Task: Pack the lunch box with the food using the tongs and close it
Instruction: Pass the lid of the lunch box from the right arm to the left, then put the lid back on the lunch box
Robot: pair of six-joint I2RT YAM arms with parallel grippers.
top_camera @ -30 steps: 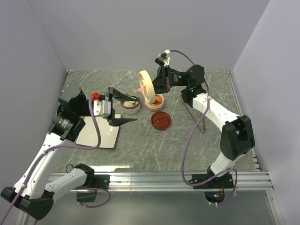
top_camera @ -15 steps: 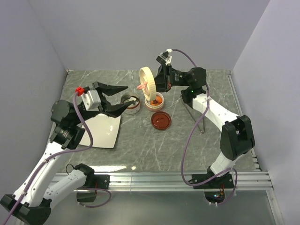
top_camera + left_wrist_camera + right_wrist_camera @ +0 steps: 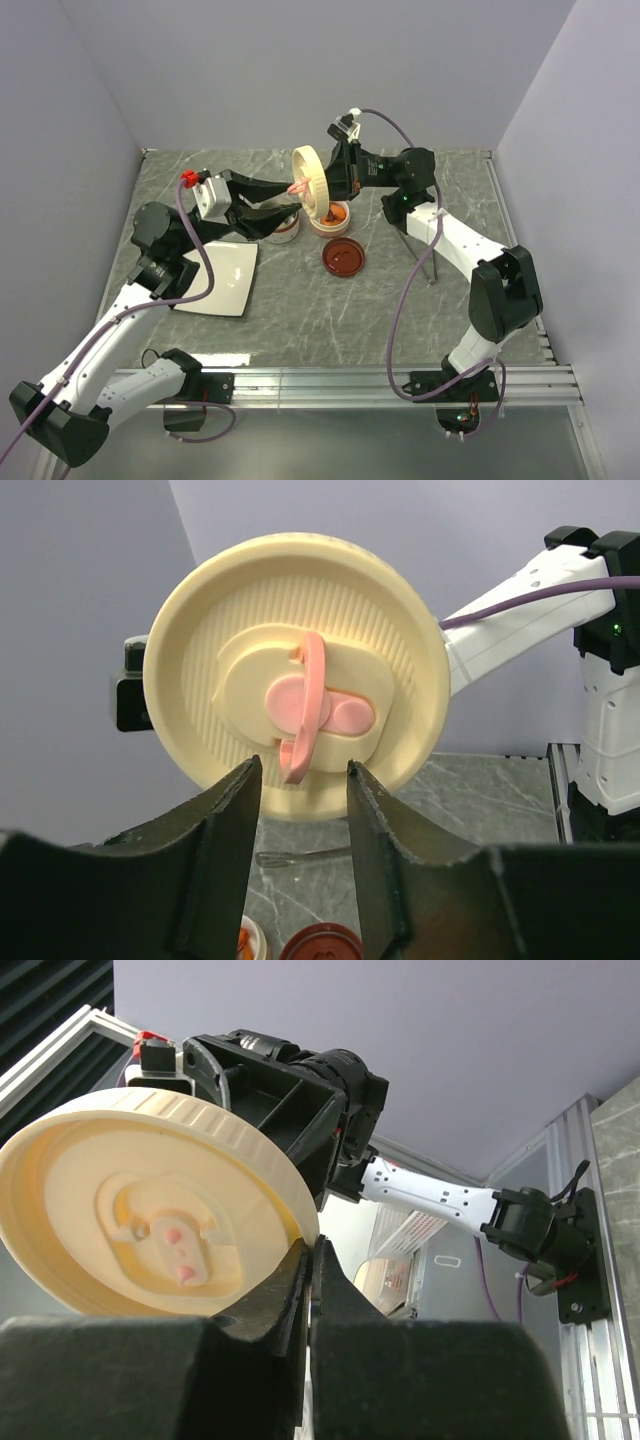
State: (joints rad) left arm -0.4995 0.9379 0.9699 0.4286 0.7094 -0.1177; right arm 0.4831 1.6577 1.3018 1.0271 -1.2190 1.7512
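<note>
Upper centre, right fingers (image 3: 335, 1285) pinch the upright cream lid (image 3: 308, 172) by its rim, left fingers (image 3: 225, 825) open astride its pink handle (image 3: 308, 712).

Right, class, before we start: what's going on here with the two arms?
The right gripper holds a round cream lid upright by its rim, above the table. The left gripper faces the lid, its jaws open on either side of the pink tab at the lid's centre, not yet gripping it. Below, a cream bowl with orange food stands open, and the tongs lie untouched on the table to the right.
</note>
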